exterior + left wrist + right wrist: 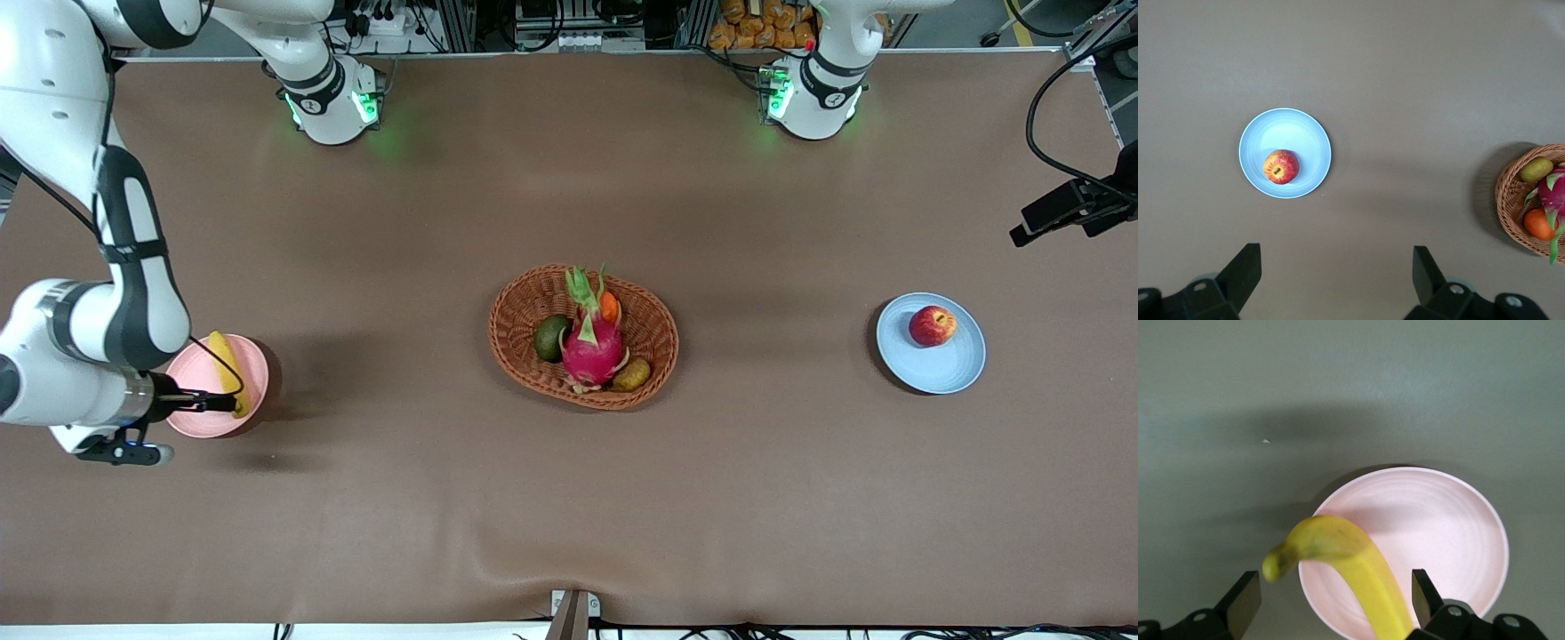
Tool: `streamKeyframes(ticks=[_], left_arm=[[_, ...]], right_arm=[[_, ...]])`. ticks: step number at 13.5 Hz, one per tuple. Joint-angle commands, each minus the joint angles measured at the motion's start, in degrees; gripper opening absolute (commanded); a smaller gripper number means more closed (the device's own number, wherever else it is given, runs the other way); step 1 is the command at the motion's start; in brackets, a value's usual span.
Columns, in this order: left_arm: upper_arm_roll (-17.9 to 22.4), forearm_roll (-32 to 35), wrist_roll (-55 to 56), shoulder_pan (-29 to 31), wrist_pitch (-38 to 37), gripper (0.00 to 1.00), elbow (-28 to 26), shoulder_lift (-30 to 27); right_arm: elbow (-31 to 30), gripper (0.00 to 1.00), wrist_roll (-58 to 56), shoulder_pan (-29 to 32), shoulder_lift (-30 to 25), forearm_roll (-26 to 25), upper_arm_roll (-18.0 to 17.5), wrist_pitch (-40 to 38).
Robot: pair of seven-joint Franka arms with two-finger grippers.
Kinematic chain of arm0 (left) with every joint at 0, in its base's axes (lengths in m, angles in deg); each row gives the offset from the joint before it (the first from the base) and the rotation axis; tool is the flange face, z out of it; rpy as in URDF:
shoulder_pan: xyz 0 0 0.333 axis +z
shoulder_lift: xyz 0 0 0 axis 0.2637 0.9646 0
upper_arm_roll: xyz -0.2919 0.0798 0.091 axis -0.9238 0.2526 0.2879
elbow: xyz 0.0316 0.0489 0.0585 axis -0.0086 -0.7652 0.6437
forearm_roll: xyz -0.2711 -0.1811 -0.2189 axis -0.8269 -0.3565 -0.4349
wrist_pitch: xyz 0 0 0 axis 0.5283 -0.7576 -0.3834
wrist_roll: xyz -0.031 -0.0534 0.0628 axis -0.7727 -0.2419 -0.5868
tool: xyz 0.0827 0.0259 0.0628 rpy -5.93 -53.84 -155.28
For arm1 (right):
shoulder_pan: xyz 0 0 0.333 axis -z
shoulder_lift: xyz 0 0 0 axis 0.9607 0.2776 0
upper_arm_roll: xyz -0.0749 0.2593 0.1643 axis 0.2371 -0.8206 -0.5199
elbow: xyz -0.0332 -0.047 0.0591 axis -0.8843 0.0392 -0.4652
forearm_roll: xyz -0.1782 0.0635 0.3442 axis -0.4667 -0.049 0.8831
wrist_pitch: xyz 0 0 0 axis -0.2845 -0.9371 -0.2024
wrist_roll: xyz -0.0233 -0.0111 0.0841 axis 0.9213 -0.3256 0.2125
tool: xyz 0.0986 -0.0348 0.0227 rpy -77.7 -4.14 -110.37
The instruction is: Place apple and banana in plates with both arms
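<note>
No legible text, label, brand, number or sign was found in any view. Small dark marks on the two arm bases at the top of the front view could not be read.

Red apple [932,325], blue plate [956,373]; yellow banana [227,369], pink plate [200,420].

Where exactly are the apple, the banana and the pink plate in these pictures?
apple [932,325], front view, middle of the red skin.
banana [1361,577], right wrist view, middle of the yellow body.
pink plate [1451,527], right wrist view, bare inner surface beside the banana.
</note>
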Motion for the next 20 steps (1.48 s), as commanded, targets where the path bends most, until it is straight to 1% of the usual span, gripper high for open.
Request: streamKeyframes(ticks=[1,2,6,8,10,12,14,16,18,20], left_arm=[[0.0,0.8,-1.3,-0.1,-0.9,1.00,0.0,-0.7],[-0.4,2.9,-0.9,-0.2,-0.9,1.00,0.1,-0.6],[-0.5,3.2,-1.1,-0.1,-0.9,1.00,0.0,-0.6],[-0.6,3.3,-0.9,-0.1,-0.9,1.00,0.0,-0.6],[-0.6,3.2,-0.9,-0.2,-0.9,1.00,0.1,-0.6],[-0.7,3.0,-0.8,-0.2,-0.9,1.00,0.6,-0.3],[-0.8,3.0,-0.8,-0.6,-0.9,1.00,1.0,0.3],[-0.8,3.0,-0.9,-0.5,-0.9,1.00,1.0,0.2],[-0.8,3.4,-1.3,-0.5,-0.9,1.00,1.0,0.2],[-0.7,3.6,-1.7,-0.3,-0.9,1.00,1.0,0.3]], right_arm=[[-1.3,1.00,-1.4,-0.2,-7.5,1.1,-0.7,-5.1],[-1.3,1.00,-1.4,-1.2,-9.9,1.1,-0.9,-7.8],[-1.3,1.00,-1.3,-4.8,-19.0,2.4,-1.2,-16.8],[-1.2,1.00,-1.3,-4.8,-22.4,5.3,-1.2,-19.2],[-1.1,1.00,-1.4,-4.6,-25.6,5.6,-1.1,-22.6],[-1.0,1.00,-0.5,-4.5,-28.9,4.2,-0.6,-25.2],[-0.2,1.00,2.2,-4.2,-31.1,0.2,-0.4,-28.0],[0.1,1.00,2.5,-5.0,-32.3,0.1,1.9,-31.6],[-0.1,1.00,2.6,-8.1,-34.4,0.2,5.5,-32.7],[-0.4,1.00,4.9,-8.5,-35.8,0.1,5.3,-33.2]])
